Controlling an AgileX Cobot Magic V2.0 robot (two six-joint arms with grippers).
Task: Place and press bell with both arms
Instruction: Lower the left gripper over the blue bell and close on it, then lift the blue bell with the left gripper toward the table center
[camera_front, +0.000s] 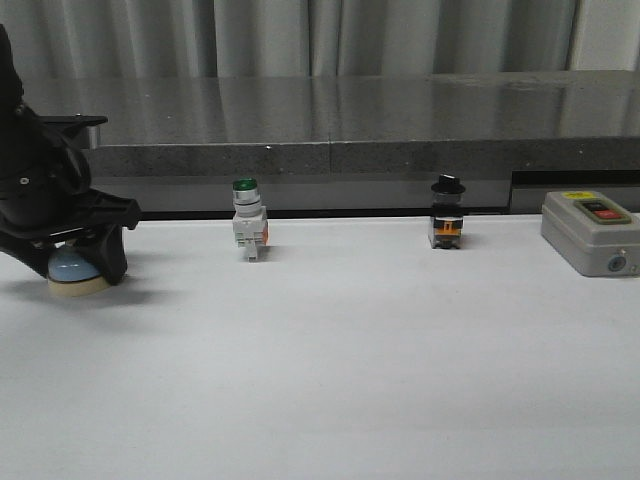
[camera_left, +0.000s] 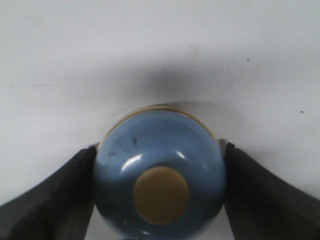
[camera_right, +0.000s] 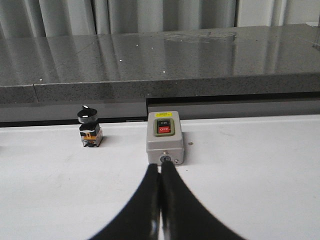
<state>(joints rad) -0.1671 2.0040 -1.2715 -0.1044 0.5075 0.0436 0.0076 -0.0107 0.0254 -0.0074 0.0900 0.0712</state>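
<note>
While the bell (camera_left: 159, 172) was clamped between the fingers of the left gripper (camera_front: 78, 262), resting on the table (camera_front: 350, 350), placement appeared unfinished. The right gripper (camera_right: 160, 200), fingers together, was well apart; pressing remained undone.

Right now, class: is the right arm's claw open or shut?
Shut. In the right wrist view the right claw has its two black fingers pressed together, with nothing between them, aimed toward the grey switch box.

Green-capped switch (camera_front: 249, 231); black-capped switch (camera_front: 446, 213); grey on-off box (camera_front: 590, 232); white table (camera_front: 350, 360).
</note>
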